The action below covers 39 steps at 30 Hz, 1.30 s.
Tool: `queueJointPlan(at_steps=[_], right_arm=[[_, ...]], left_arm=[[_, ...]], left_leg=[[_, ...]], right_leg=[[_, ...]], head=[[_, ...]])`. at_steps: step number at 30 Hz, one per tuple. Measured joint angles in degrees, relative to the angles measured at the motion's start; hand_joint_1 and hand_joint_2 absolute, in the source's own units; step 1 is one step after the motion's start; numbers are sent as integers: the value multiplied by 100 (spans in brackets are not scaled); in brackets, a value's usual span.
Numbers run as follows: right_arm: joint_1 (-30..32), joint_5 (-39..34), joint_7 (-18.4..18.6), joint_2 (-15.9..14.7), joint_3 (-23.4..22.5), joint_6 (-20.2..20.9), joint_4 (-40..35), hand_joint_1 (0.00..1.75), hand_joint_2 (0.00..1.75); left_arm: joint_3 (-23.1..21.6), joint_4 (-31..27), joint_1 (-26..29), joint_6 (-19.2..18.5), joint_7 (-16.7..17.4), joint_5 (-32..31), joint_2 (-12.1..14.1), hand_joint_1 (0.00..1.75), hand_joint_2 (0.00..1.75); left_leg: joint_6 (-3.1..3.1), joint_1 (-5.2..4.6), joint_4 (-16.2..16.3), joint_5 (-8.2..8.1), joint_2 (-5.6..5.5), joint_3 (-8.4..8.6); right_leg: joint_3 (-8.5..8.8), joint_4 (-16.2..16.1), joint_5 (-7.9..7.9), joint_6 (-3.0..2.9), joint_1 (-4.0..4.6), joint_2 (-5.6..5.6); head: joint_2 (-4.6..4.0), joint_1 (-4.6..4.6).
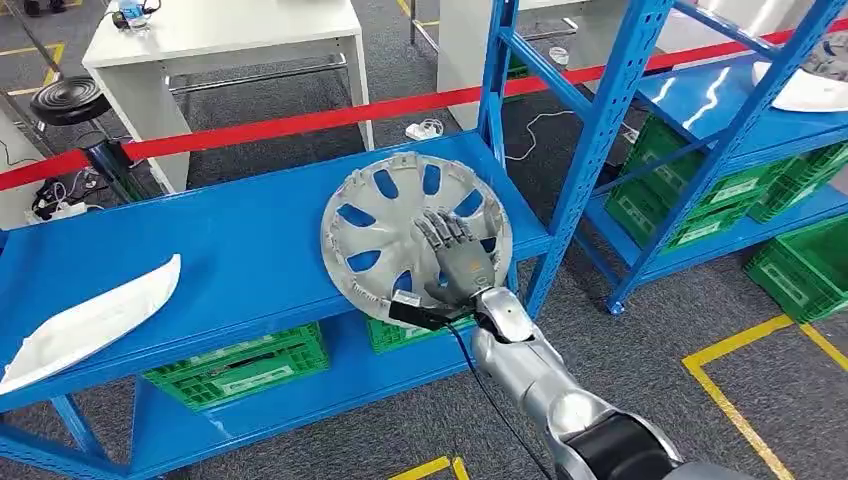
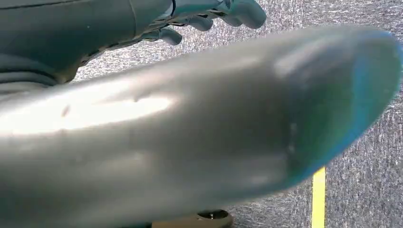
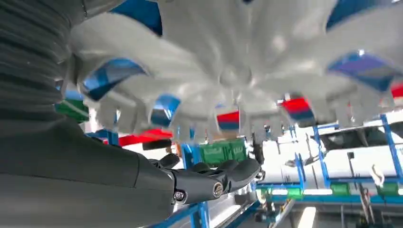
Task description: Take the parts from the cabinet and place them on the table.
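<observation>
In the head view, a round silver plastic hubcap with spoke-shaped cut-outs [image 1: 416,237] lay tilted at the centre of the frame on the blue metal shelf [image 1: 250,260] of the cabinet, its lower edge overhanging the shelf's front lip. The right hand [image 1: 455,262] rested on top of it, fingers stretched flat toward the hub, with the silver arm rising from the lower right corner. Whether the thumb hooked under the rim could not be told, so a true grip was not confirmed. A white curved plastic panel [image 1: 90,322] lay at the left edge of the same shelf, well apart.

The risk, as I judged it: a flat palm on a smooth disc gives little hold, so pulling could slide the hubcap off the lip and drop it to the floor, or its rim could catch the blue upright post [image 1: 590,150] just beside it.

In the left wrist view, the left hand [image 2: 209,14] sat in the upper part of the frame, fingers curled in and holding nothing, above grey carpet, behind a blurred silver limb.

In the right wrist view, the hubcap [image 3: 237,71] spread across the upper frame, and dark fingers [image 3: 223,178] lay extended at lower centre, apart from it there.
</observation>
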Motion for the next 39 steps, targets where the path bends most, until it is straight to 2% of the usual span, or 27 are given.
queueJointPlan(at_steps=[18,25,28,33,37,38,39], right_arm=[[47,63,0,13,0,-308,210,0,175],[191,221,63,31,0,-1013,19,0,175],[241,267,105,39,0,-1192,-83,0,175],[450,506,151,57,-2,-2076,-456,0,175],[595,723,208,107,-66,-2205,-797,0,175],[627,726,166,138,-88,-2208,-908,0,0],[640,673,89,171,-112,-2210,-991,0,0]], left_arm=[[0,7,4,33,-6,-35,-15,0,0],[0,7,11,33,-9,-109,-15,0,0],[0,7,13,33,-13,-116,-15,0,0],[-2,7,20,44,-50,-146,-17,0,0],[-2,9,21,107,-61,-166,-17,0,0],[-2,9,22,125,-59,-166,-17,0,0],[-2,9,22,138,-57,-164,-17,0,0]], left_leg=[[-1,1,-1,1,0,-2],[-1,1,-1,1,-1,-5],[-1,0,-1,1,0,-4],[-1,1,-1,1,-2,-7],[-1,1,-1,0,-2,-9],[-1,1,-1,0,-2,-9],[-1,1,-1,0,-2,-9]], right_leg=[[-4,0,0,0,1,0],[-4,0,0,0,1,-1],[-5,0,0,0,1,0],[-7,1,-1,0,1,-2],[-8,1,-1,-1,1,-2],[-8,1,-1,-1,1,-2],[-8,1,-1,-1,1,-1]], head=[[-2,0],[0,0],[-2,0],[-2,0],[0,0],[-2,0],[-2,0]])
